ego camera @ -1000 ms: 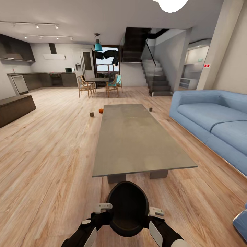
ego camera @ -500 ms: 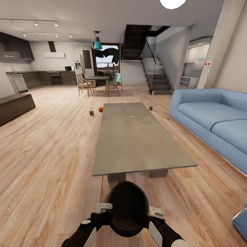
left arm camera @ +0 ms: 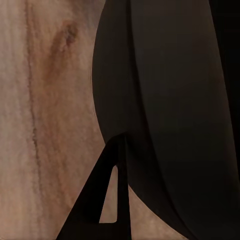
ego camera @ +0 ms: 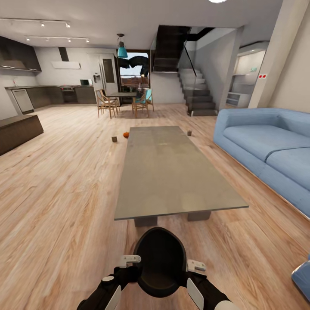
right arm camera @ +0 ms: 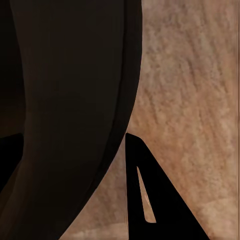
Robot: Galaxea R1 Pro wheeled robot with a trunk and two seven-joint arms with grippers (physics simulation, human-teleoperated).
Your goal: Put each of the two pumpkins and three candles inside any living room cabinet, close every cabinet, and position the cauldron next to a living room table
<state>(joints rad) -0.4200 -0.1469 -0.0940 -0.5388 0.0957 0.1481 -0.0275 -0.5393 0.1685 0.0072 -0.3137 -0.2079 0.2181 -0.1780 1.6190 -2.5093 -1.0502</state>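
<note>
A black cauldron (ego camera: 159, 261) hangs low in front of me, just short of the near end of the long grey table (ego camera: 172, 176). My left gripper (ego camera: 130, 261) and right gripper (ego camera: 194, 266) are each shut on its rim from opposite sides. In the left wrist view one dark finger (left arm camera: 107, 200) lies against the cauldron wall (left arm camera: 165, 100). The right wrist view has a finger (right arm camera: 150, 200) beside the cauldron wall (right arm camera: 70, 100). A small orange pumpkin (ego camera: 126, 134) sits on the floor by the table's far left corner. Two short brown candles (ego camera: 114, 139) (ego camera: 189, 133) stand near the far corners. The dark brown cabinet (ego camera: 19, 131) is at the far left.
A blue sofa (ego camera: 267, 150) runs along the right of the table. Wooden chairs and a dining table (ego camera: 122, 102) stand beyond, with the kitchen cupboards (ego camera: 47, 95) at the back left and stairs (ego camera: 196, 97) at the back. Wide wood floor (ego camera: 60, 189) lies left of the table.
The whole picture has shifted upward slightly, so the camera has moved. The cauldron and both grippers keep the same place in the view.
</note>
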